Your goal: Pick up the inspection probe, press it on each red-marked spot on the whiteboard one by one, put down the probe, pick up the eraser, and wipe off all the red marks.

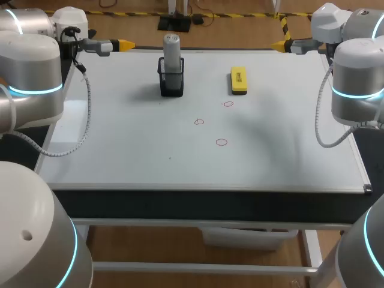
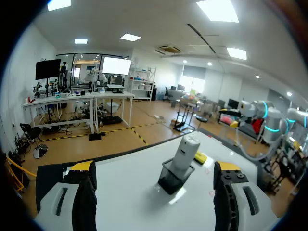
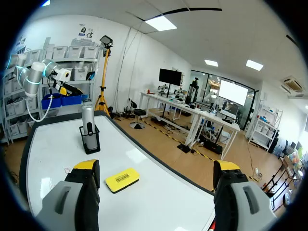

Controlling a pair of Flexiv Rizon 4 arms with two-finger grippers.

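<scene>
Only in the wrist views: left gripper (image 2: 154, 166) spread wide and empty, right gripper (image 3: 156, 164) the same. Ahead of both, grey cylindrical probe (image 1: 171, 49) upright in black mesh holder (image 1: 171, 83). Beside the holder, flat yellow eraser (image 1: 239, 80). Only in head view: three red rings (image 1: 199, 122) near the holder on white board (image 1: 120, 150).

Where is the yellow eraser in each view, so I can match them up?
Head view: eraser lies on the whiteboard, right of the probe holder, beyond the red circles.
Left wrist view: eraser peeks out just behind the probe holder, ahead of the open left fingers.
Right wrist view: eraser lies ahead of the open right fingers, nearer than the probe holder.
Shared landmark: the grey probe upright in the probe holder.
</scene>
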